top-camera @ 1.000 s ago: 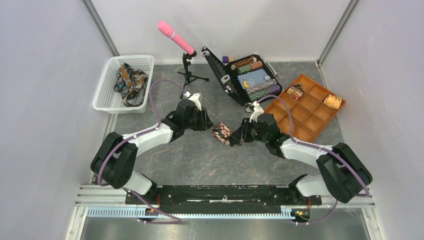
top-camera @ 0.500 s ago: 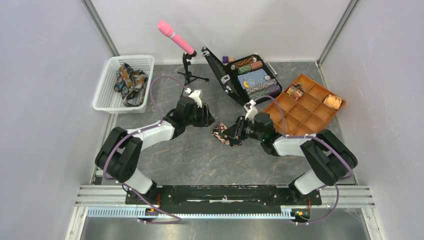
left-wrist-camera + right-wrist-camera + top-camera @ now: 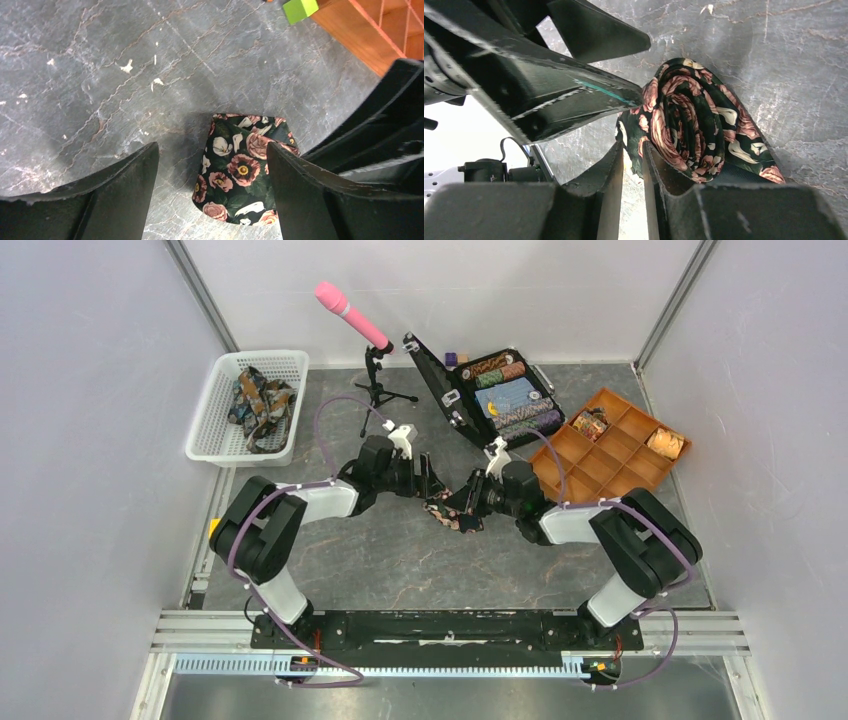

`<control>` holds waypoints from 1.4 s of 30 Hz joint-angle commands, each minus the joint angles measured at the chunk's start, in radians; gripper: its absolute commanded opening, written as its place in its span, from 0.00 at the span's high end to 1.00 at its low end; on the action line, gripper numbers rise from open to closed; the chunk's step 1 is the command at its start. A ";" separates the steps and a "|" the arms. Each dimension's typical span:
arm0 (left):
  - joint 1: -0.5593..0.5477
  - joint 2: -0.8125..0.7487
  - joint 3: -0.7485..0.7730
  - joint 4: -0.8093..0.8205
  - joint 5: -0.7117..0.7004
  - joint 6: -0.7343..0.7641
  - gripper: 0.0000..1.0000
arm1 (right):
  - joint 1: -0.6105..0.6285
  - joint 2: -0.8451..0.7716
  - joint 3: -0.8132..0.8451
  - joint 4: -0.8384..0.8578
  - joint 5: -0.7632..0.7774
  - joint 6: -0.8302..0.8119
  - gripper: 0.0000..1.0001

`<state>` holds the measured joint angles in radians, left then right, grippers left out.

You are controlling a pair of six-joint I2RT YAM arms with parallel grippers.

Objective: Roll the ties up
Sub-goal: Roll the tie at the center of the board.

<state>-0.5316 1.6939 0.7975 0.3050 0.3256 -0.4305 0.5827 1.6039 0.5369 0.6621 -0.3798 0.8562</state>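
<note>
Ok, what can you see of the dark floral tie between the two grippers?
The dark green necktie with pink and cream flowers is wound into a tight, slightly flattened fabric coil. It lies on the grey marbled tabletop. The right gripper pinches its outer layer; the open left gripper straddles it.

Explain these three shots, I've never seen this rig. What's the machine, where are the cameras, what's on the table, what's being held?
It's two robot arms bolted at the table's near edge. The wide shot comes from a fixed camera above and behind them. The other two cameras sit on the wrists, each looking past its own hand's fingers.

On the grey table are a white basket of loose ties, a pink microphone, an open black case of rolled ties and an orange compartment tray.

In the middle, the right hand pinches a floral rolled tie. The left hand is open, with a finger on either side of the roll, not gripping it.
</note>
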 commanded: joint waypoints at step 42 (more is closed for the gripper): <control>0.009 0.078 -0.057 0.154 0.301 0.063 0.32 | 0.005 -0.138 0.091 -0.363 0.144 -0.312 0.64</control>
<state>-0.5251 1.7584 0.7517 0.4072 0.6056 -0.3550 0.5831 1.5307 0.5892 0.3450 -0.2676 0.6231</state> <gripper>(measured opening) 0.692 0.350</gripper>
